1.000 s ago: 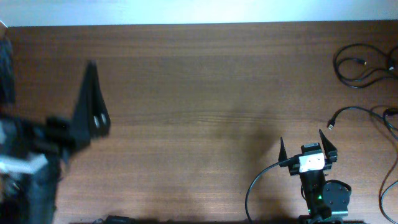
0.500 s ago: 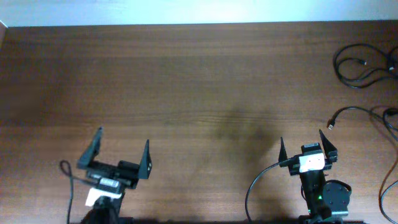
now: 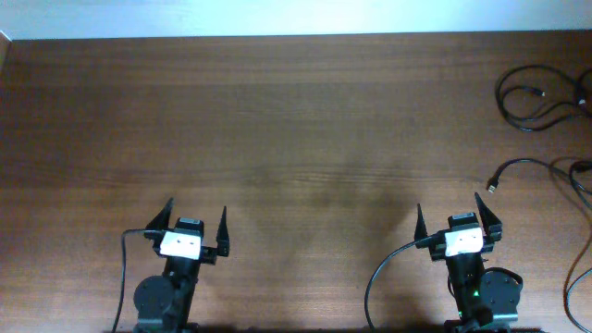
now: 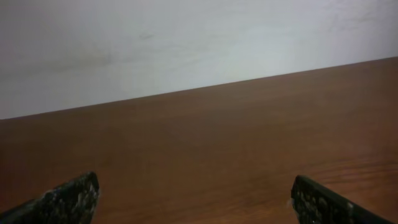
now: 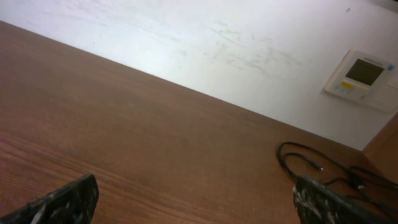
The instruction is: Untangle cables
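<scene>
The cables [image 3: 539,92] lie as loose strands at the far right edge of the table [image 3: 296,111] — ahead and right of the right gripper [image 3: 450,209], the nearer arm; it and the left gripper [image 3: 197,209] are spread, empty

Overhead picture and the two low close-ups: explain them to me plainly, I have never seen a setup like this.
These are two robot arms at a wooden table. The overhead picture looks straight down: the left end effector and the right end effector, each a two-finger claw, sit near the front edge. Both are open and hold nothing. The other two pictures come from a camera on each wrist, looking forward over the table toward a white wall; the dark tips in the bottom corners are that arm's own fingers. Thin black cables lie in loose loops at the far right, apart from both arms.
</scene>
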